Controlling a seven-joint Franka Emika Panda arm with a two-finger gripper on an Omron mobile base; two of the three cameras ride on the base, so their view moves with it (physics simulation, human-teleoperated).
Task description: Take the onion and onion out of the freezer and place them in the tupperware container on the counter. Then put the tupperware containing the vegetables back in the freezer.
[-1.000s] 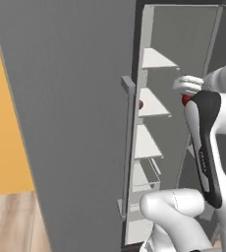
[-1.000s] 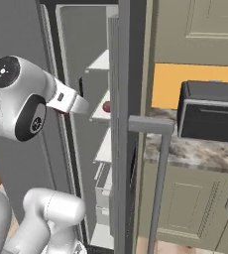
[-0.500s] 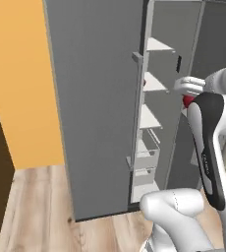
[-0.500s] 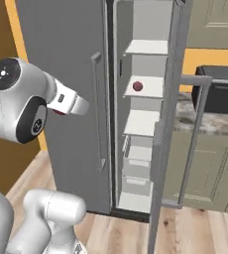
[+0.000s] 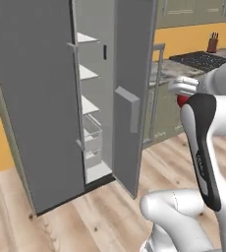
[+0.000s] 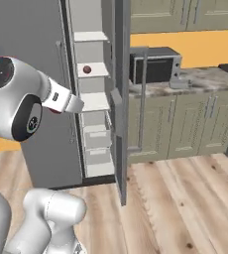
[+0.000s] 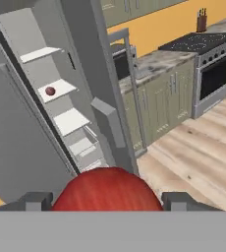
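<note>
Carrying the brighter red onion [image 7: 107, 189] between its spread jaws, the gripper [image 7: 107, 201] hangs well away from the open freezer [image 5: 36, 98], with a dark fingertip pressed to each side of the ball; the jaws stand wide because the onion fills the gap. The duller onion [image 6: 87, 70] sits on a white shelf inside the freezer, apart from the arm. Since the grip seems to bear on a smooth round surface, my worry is that a quick swing toward the counter [image 6: 205, 79] could roll the onion out onto the wooden floor [image 6: 185, 208]. The half-open freezer door [image 6: 120, 99], with its long bar handle, stands between the arm and the counter and could be clipped on the way. The tupperware container looks like the small grey shape beside the toaster oven [image 6: 153, 64], but it is too small to be sure. In the left base view the arm hides most of the held onion.
</note>
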